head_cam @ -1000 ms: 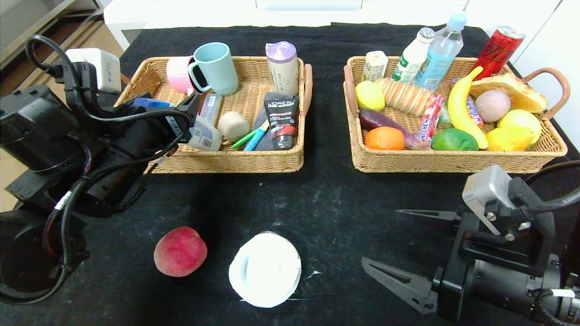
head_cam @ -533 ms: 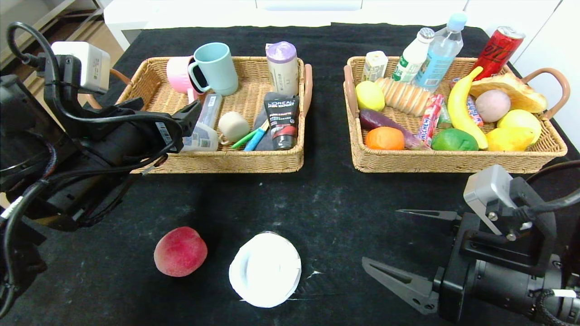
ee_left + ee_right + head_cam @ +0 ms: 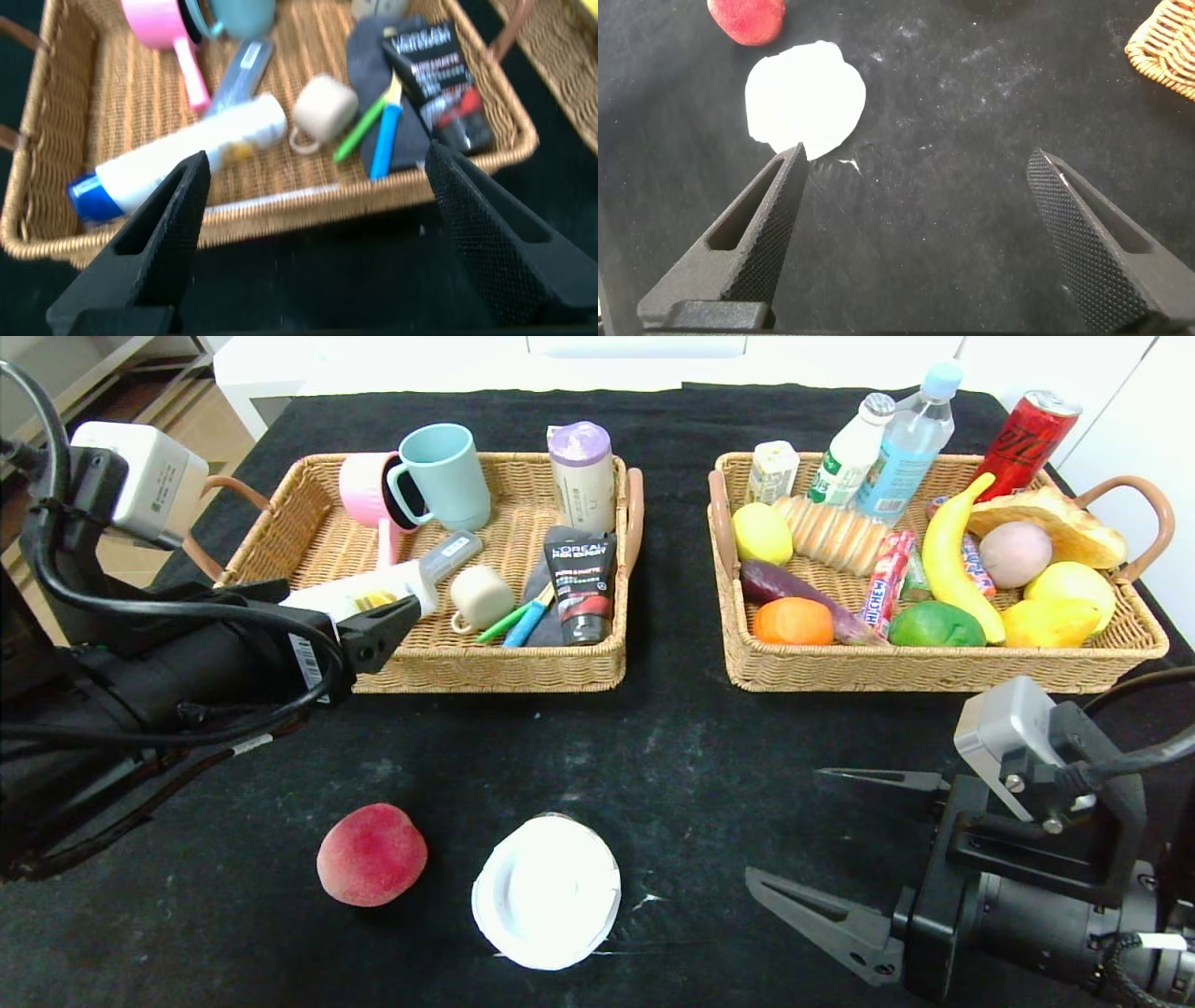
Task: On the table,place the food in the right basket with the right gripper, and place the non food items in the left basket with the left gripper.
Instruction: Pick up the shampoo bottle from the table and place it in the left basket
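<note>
Arms are seen at opposite sides. Left gripper (image 3: pixel 308 233) is held above the near rim of the left basket (image 3: pixel 485 667), jaws spread wide, nothing between them — the white bottle (image 3: pixel 182 154) lies on its side inside, beside a pink cup (image 3: pixel 366 490), teal mug (image 3: pixel 443 476) and black tube (image 3: pixel 581 581). Right gripper (image 3: pixel 845 854) is poised low over the table (image 3: pixel 691 756), jaws wide apart and empty. Right basket (image 3: pixel 934 667) holds eggplant (image 3: pixel 794 588), orange (image 3: pixel 794 622), Hi-Chew stick (image 3: pixel 882 581). Peach (image 3: pixel 372 855) and white dish (image 3: pixel 546 891) rest on the cloth — side by side, not touching.
</note>
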You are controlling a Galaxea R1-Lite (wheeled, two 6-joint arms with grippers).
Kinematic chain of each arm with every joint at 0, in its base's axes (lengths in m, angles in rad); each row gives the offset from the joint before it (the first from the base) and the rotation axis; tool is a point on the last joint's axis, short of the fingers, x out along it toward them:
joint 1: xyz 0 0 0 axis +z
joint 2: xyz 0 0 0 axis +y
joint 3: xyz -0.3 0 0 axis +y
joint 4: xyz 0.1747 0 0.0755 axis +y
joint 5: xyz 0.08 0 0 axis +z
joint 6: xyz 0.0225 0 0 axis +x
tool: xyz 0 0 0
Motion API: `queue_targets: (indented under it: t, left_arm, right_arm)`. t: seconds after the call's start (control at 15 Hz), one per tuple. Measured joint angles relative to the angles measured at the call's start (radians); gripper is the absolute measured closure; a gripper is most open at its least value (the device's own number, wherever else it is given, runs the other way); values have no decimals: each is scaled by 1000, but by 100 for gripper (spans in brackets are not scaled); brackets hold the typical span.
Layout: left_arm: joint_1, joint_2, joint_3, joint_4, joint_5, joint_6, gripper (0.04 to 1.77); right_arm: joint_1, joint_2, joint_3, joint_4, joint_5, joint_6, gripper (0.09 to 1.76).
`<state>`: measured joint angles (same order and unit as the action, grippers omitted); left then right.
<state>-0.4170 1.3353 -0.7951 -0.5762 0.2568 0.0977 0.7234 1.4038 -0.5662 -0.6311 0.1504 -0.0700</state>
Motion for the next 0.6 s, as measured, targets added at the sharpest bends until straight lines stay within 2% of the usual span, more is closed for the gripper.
queue_targets:
  t: [0.27,0.6]
  left_arm:
    - [-60,-51,-19,218,19,-5,12]
    - [-163,-76,-40,414,26,-48,11]
  right_arm:
    - [0,0,0,0,0,-1,14]
    - [1,-3,0,-2,-7,-2,14]
